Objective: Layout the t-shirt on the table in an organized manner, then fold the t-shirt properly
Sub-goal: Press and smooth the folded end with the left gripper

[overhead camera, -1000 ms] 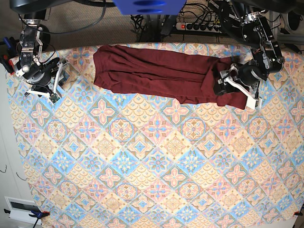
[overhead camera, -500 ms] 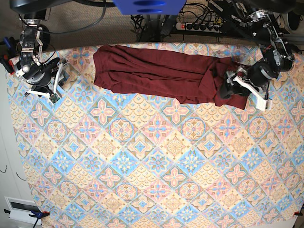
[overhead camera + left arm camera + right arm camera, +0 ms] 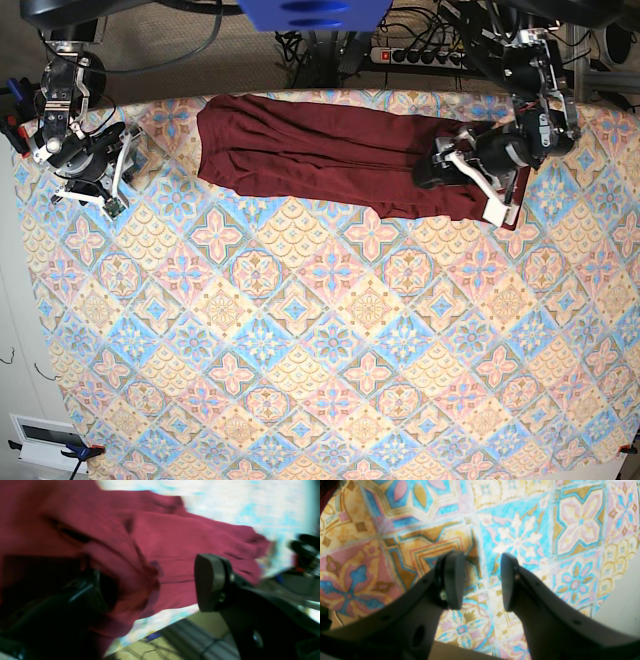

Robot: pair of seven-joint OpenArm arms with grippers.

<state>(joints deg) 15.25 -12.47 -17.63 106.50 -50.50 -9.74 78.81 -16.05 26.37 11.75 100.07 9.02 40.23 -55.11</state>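
Patterned table (image 3: 300,330) holds the bunched t-shirt (image 3: 330,150); left gripper (image 3: 462,178) gapes over its end to grab, right gripper (image 3: 480,580) open, idle.

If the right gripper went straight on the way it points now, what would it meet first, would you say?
Most likely the table: the right gripper stands open over bare patterned cloth, with nothing between its fingers, though depth is unclear.
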